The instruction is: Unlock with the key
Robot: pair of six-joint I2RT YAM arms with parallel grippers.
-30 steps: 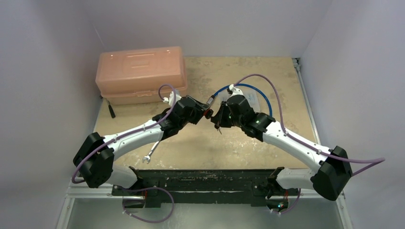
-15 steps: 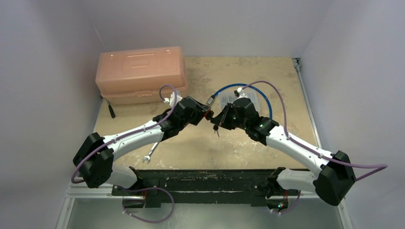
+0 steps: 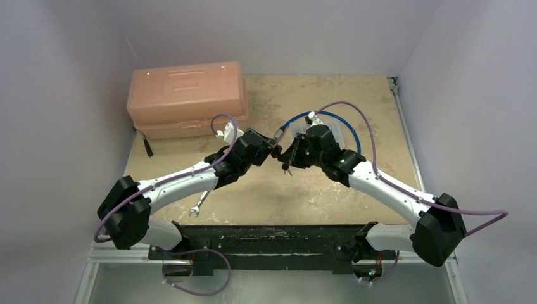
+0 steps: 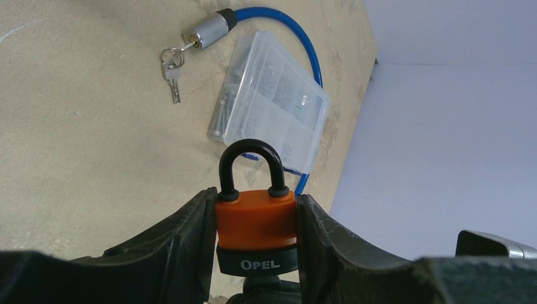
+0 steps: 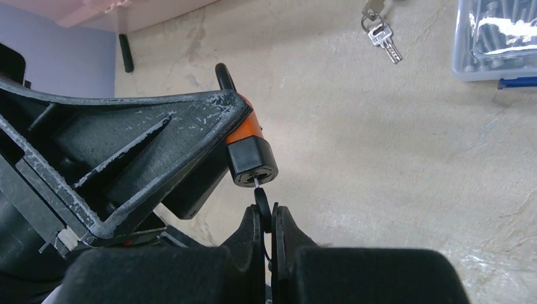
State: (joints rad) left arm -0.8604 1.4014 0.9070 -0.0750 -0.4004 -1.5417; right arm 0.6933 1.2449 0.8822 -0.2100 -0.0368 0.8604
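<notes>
My left gripper (image 4: 256, 218) is shut on an orange padlock (image 4: 256, 218) with a black shackle and a black "OPEL" base, held above the table. In the right wrist view the padlock (image 5: 247, 136) points its keyhole end at my right gripper (image 5: 268, 218), which is shut on a black-headed key (image 5: 261, 201). The key's metal blade sits in the keyhole. The shackle looks closed. In the top view the left gripper (image 3: 273, 151) and the right gripper (image 3: 288, 156) meet at the table's middle.
A blue cable lock (image 4: 209, 28) with a key ring (image 4: 172, 63) lies behind, beside a clear parts box (image 4: 269, 104). A pink toolbox (image 3: 185, 96) stands at the back left. A wrench (image 3: 199, 204) and a black tool (image 3: 147, 147) lie on the left.
My right gripper has drawn back toward the left one after shifting right, and the left gripper has stayed still. The grips are unchanged.
</notes>
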